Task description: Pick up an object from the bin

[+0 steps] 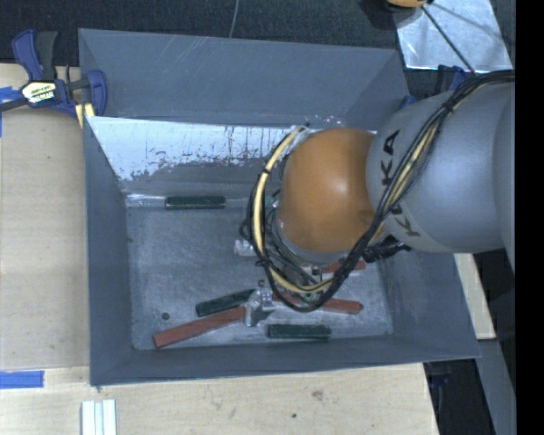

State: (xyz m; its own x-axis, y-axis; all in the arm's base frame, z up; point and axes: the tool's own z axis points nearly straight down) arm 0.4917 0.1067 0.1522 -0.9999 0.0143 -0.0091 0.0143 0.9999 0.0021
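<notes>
My gripper (259, 307) reaches down under the arm's orange cover to the front middle of the bin floor. Its metal tip sits right at the inner ends of two flat sticks. One is a long red-brown stick (199, 329) running out to the front left. The other is a shorter dark green and red stick (222, 304) just behind it. Whether either stick is gripped is hidden. Just right of the tip, along the front wall, lies a dark green bar (297, 332).
A second red-brown strip (346, 307) pokes out from under the arm's cables at the front right. Another dark green bar (195, 203) lies against the back wall at the left. The arm and its cover hide the right half of the bin floor.
</notes>
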